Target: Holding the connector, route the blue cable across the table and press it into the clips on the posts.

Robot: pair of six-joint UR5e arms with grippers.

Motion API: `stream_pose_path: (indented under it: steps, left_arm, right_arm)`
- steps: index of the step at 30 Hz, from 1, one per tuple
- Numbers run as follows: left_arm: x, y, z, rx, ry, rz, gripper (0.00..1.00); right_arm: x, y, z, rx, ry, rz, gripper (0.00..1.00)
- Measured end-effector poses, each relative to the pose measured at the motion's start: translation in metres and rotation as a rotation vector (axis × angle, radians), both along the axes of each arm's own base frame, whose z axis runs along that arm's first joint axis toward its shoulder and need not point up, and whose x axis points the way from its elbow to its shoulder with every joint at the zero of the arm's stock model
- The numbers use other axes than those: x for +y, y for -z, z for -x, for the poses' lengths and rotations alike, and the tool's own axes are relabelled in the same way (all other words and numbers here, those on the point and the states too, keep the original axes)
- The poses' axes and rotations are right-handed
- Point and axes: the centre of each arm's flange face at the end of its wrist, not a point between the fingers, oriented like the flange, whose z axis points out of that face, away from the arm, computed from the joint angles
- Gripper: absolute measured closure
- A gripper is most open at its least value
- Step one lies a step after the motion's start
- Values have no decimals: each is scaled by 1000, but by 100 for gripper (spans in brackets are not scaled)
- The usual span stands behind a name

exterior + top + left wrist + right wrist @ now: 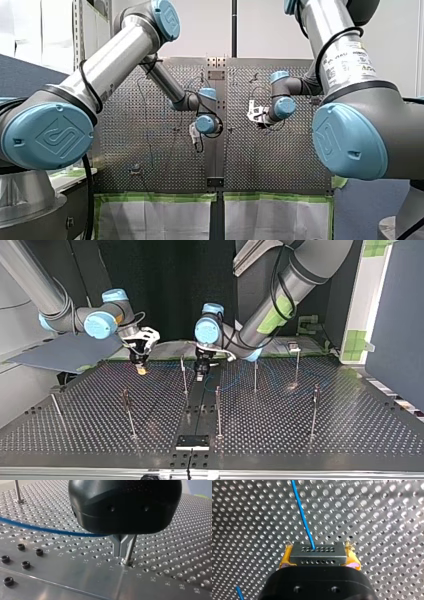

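While the front view gives little detail, it places both arms out over the table (150, 160), with my left gripper (195, 137) and my right gripper (255, 114) hanging apart near the middle; finger state not readable here. Top view: my right gripper shows yellow pads at its tips, well clear of the posts (218, 410). My left gripper sits low with a post to either side of it. A clip (125, 397) shows as a dark lump high on one post, well above the table. Left wrist view: the metal fingers (118, 548) are drawn together, no gap visible at the tips, which are almost on the table and just beside a post (130, 551). The blue cable (37, 528) runs in low behind them. Whether it is pinched between them is hidden by the gripper body. Right wrist view: the yellow pads (285, 560) are clamped on either side of the connector (316, 552), and the cable leaves it straight ahead of the fingers. Risks, as judged: any sideways move could knock my left fingers against the adjacent post. Pulling the connector away with the cable trapped low could strain the cable at its joint or twist the connector in the pads. A cable lying this low may pass under the clips rather than seat in them.
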Motion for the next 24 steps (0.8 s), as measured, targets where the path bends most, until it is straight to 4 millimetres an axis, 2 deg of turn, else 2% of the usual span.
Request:
stream_pose_path:
  steps: [9, 11, 12, 13, 14, 15, 16, 17, 18, 19, 20, 24]
  left_arm:
    - [1, -2, -1, 9, -2, -18, 100]
    - [1, -1, 0, 15, -1, -22, 82]
    - [0, -1, 1, 19, 0, -25, 82]
    - [0, 0, 2, 22, 2, -28, 72]
    - [-1, 0, 2, 25, 3, -30, 54]
    - [-1, 0, 3, 27, 4, -33, 54]
    - [-2, 1, 4, 31, 5, -37, 42]
    - [-2, 1, 5, 34, 6, -41, 22]
    - [-2, 1, 6, 37, 7, -44, 22]
    - [-2, 2, 6, 40, 8, -49, 8]
    - [-2, 2, 7, 44, 9, -52, 0]
    - [-1, 4, 9, 62, 9, -66, 0]
  right_arm:
    - [-12, -3, 11, -5, 13, 8, 100]
    - [-13, -3, 13, -4, 15, 9, 100]
    - [-14, -3, 13, -4, 14, 9, 100]
    - [-14, -3, 14, -4, 14, 9, 100]
    - [-14, -3, 14, -4, 13, 9, 100]
    - [-14, -3, 14, -3, 12, 9, 100]
    - [-14, -3, 14, -3, 12, 10, 100]
    - [-14, -3, 14, -3, 12, 10, 100]
    - [-14, -3, 14, -3, 11, 10, 100]
    - [-14, -3, 14, -2, 11, 10, 100]
    - [-14, -3, 14, -2, 11, 9, 100]
    - [-14, -3, 14, -1, 11, 9, 100]
